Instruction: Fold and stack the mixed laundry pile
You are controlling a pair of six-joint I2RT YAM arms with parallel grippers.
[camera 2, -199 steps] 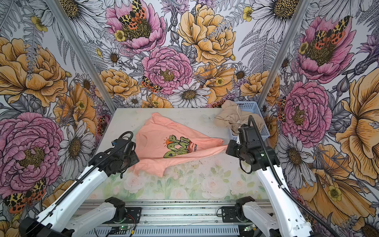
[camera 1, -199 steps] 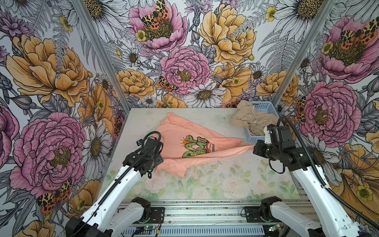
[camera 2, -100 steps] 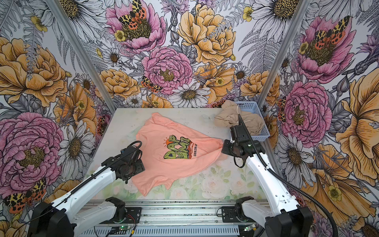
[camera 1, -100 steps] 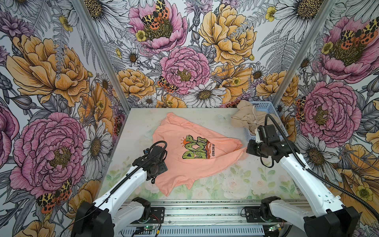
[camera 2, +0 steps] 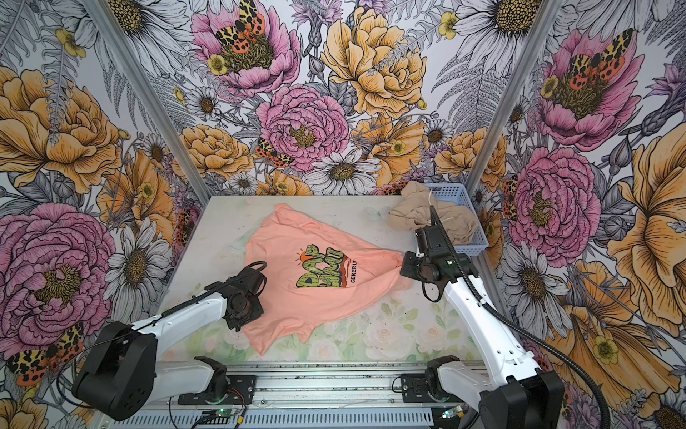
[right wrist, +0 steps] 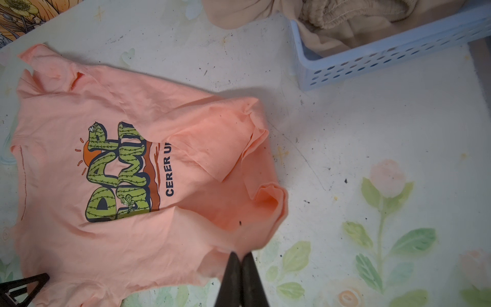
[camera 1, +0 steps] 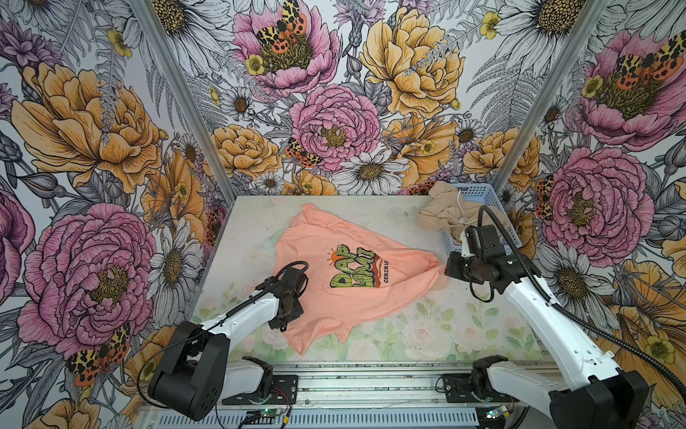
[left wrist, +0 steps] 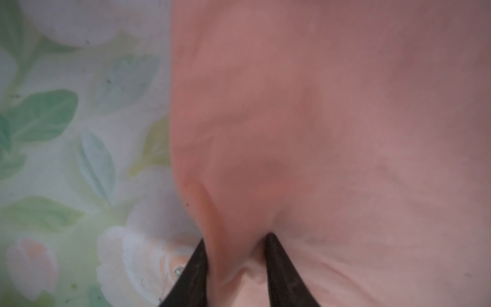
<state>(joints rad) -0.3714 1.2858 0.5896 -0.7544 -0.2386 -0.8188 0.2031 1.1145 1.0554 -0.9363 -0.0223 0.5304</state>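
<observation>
1. We're looking at the peach T-shirt [camera 1: 345, 315] lying spread out but a bit rumpled in the middle of the counter [camera 1: 427, 327]. Its green chest print [camera 1: 354, 273] is facing up.
2. The left jaws are sitting at the shirt's left edge. In the left wrist view they're squeezing a raised fold of the peach cloth between them, so we're calling that a grip on the T-shirt.
3. The right jaws are pressing closed on the shirt's right corner. In the right wrist view the tips are nearly touching each other, with the cloth bunching up right at them.
4. The beige garment [camera 1: 443, 215] with the white drawstring [camera 1: 460, 208] is hanging half out of the blue basket [camera 1: 479, 193]. That's at the counter's far right corner in both top views, apart from the shirt.
</observation>
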